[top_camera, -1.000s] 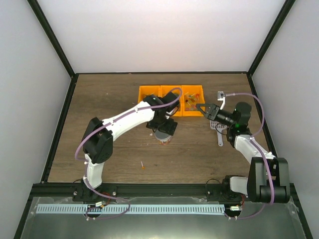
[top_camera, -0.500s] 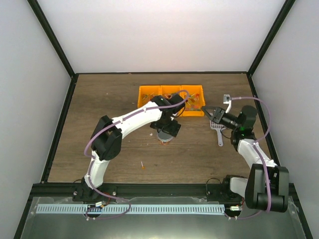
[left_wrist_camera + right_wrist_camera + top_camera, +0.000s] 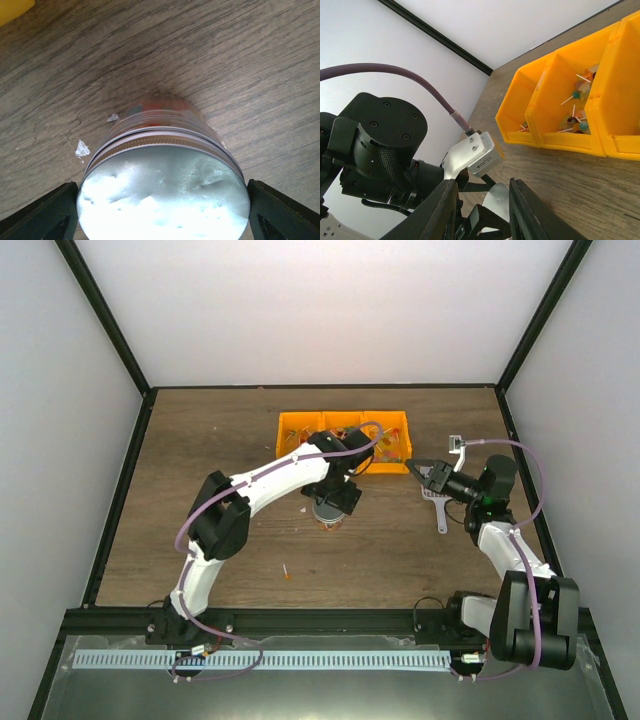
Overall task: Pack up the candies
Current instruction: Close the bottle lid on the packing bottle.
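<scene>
My left gripper [image 3: 162, 210] is spread wide and closed on the lid [image 3: 165, 195] of the jar [image 3: 165, 112], with a finger against the rim on each side. The jar stands just in front of the bin [image 3: 560, 142], and red and orange show through its clear wall. My right gripper [image 3: 481, 207] hangs off the bin's right end, jaws partly apart, with nothing in them that I can see.

The candies [image 3: 577, 100] lie in the bin's compartments, and one stray [image 3: 287, 572] sits well in front of the bin.

My worry is that the grip sits at the lid's very edge, so an off-centre twist or lift could slip, tip the jar and spill it. The right arm, if it swings low, could clip the scoop [image 3: 441, 515] beside the bin.

The table [image 3: 200, 460] is dark wood grain with a few white flecks. White walls [image 3: 320, 310] and black frame posts close it in.
</scene>
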`<action>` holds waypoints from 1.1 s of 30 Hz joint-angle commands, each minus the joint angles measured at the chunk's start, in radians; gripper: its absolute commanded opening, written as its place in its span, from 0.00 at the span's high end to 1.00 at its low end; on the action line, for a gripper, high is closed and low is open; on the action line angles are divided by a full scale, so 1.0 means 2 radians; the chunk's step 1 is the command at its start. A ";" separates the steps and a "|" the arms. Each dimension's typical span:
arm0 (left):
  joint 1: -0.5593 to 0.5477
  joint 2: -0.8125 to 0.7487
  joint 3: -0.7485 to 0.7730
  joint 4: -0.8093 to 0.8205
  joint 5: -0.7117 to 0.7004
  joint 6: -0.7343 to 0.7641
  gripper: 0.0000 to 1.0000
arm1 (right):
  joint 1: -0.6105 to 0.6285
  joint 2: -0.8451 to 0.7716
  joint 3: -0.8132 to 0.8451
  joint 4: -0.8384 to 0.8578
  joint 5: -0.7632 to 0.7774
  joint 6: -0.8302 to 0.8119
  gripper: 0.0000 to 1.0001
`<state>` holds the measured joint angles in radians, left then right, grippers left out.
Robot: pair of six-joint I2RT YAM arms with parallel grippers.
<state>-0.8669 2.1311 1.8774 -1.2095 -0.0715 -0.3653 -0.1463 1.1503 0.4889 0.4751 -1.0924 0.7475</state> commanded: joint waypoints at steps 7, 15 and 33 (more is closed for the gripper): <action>-0.002 0.017 0.017 -0.011 -0.020 0.008 0.11 | -0.007 -0.009 0.004 -0.023 -0.012 -0.023 0.68; -0.001 0.021 0.019 -0.009 -0.020 0.009 0.11 | -0.007 -0.015 0.005 -0.036 -0.011 -0.030 0.68; 0.000 0.022 0.010 -0.010 -0.022 0.013 0.04 | -0.006 -0.021 0.001 -0.049 -0.009 -0.039 0.68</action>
<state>-0.8665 2.1571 1.8889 -1.2175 -0.1066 -0.3511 -0.1474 1.1225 0.4885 0.3817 -1.1000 0.6884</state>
